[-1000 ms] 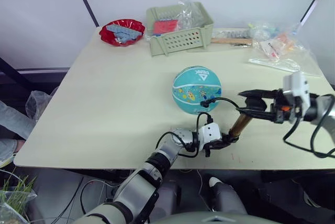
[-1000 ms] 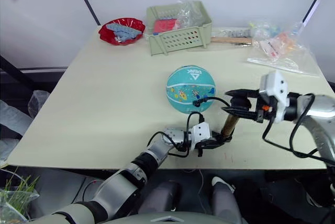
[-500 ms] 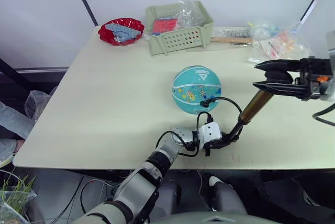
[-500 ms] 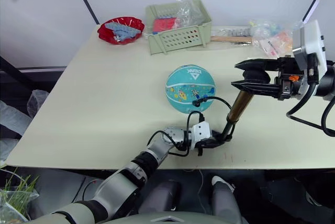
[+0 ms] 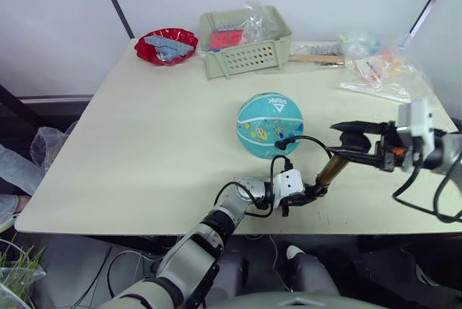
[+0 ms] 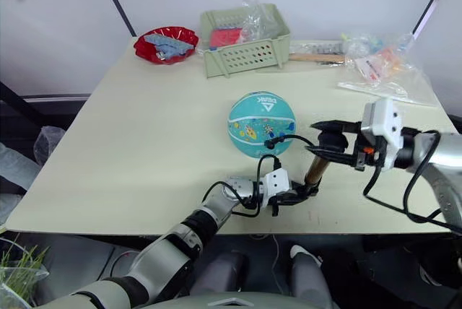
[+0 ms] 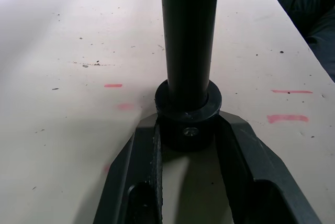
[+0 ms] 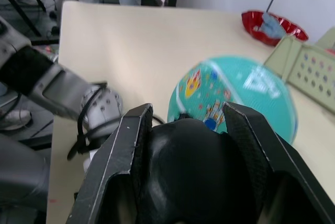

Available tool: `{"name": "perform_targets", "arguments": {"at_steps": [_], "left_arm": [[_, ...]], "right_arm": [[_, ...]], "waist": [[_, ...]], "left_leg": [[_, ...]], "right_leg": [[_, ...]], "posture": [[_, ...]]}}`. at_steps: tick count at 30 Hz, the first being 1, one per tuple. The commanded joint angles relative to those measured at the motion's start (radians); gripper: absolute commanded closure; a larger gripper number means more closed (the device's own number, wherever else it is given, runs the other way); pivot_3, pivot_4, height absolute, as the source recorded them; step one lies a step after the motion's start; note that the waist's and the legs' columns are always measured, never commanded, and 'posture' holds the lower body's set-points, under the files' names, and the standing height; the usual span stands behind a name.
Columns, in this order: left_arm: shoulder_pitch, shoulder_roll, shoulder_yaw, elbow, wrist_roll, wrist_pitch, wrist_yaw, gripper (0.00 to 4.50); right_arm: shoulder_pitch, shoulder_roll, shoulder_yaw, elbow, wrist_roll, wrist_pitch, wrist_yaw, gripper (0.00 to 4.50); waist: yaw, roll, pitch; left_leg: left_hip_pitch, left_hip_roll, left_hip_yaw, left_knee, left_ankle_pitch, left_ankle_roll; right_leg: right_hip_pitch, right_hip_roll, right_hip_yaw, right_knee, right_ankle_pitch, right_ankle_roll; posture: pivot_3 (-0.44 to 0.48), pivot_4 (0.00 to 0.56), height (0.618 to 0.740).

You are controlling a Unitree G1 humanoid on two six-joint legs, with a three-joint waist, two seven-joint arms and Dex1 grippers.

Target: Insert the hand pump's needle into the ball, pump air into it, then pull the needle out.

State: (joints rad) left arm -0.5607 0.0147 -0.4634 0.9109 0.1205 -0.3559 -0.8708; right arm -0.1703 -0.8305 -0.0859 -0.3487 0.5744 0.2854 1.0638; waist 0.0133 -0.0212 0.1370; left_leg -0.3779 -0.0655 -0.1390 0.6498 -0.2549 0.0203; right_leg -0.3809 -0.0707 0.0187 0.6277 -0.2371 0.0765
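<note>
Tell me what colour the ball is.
Teal with white stripes and small cartoon prints; the ball shows best in the left eye view.

The ball point(image 5: 271, 125), teal with white stripes, cartoon prints and a white triangle logo, sat mid-table. The pump point(image 5: 331, 170), a gold-bronze tube, stood tilted just beside it, black base down, handle point(image 8: 191, 174) up top. Its thin black hose point(image 5: 310, 138) looped over to the ball's near side; needle too small to make out.

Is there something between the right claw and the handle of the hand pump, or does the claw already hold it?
Nothing visible stands between them: the right claw is shut on the handle of the hand pump, beside the ball.
</note>
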Motion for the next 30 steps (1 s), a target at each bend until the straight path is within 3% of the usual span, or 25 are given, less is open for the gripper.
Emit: {"name": "perform_targets", "arguments": {"at_steps": [1, 7, 18, 30], "left_arm": [[0.039, 0.040, -0.017, 0.103, 0.063, 0.053, 0.014, 3.45], [0.038, 0.043, -0.016, 0.105, 0.061, 0.052, 0.007, 3.45], [0.049, 0.040, -0.007, 0.106, 0.052, 0.049, 0.012, 3.45], [0.059, 0.043, -0.010, 0.110, 0.056, 0.036, 0.006, 3.45]], "right_arm": [[0.042, 0.024, 0.078, 0.067, -0.115, -0.042, -0.009, 2.83], [0.017, 0.041, 0.083, 0.069, -0.116, -0.046, -0.011, 2.83], [-0.099, -0.074, -0.180, -0.030, 0.180, 0.147, 0.022, 2.83], [-0.281, -0.242, -0.360, -0.040, 0.432, 0.402, -0.018, 2.83]], "waist": [[0.000, -0.001, -0.001], [0.000, 0.000, -0.001], [0.002, 0.009, 0.009], [0.001, 0.014, 0.012]], "left_leg": [[0.000, 0.000, 0.000, 0.000, 0.000, 0.000], [0.000, 0.000, 0.000, 0.000, 0.000, 0.000], [-0.003, -0.001, -0.002, 0.000, 0.000, 0.001], [-0.005, -0.001, -0.001, 0.000, 0.000, 0.001]], "right_leg": [[0.000, 0.000, 0.000, 0.000, 0.000, 0.000], [0.001, 0.000, 0.000, 0.000, 0.000, 0.000], [-0.001, -0.001, -0.002, -0.001, 0.000, 0.000], [-0.002, -0.002, -0.002, -0.001, 0.000, 0.000]], "posture": [[0.000, 0.150, 0.740], [0.000, 0.150, 0.740], [0.000, 0.150, 0.740], [0.000, 0.150, 0.740]]}}
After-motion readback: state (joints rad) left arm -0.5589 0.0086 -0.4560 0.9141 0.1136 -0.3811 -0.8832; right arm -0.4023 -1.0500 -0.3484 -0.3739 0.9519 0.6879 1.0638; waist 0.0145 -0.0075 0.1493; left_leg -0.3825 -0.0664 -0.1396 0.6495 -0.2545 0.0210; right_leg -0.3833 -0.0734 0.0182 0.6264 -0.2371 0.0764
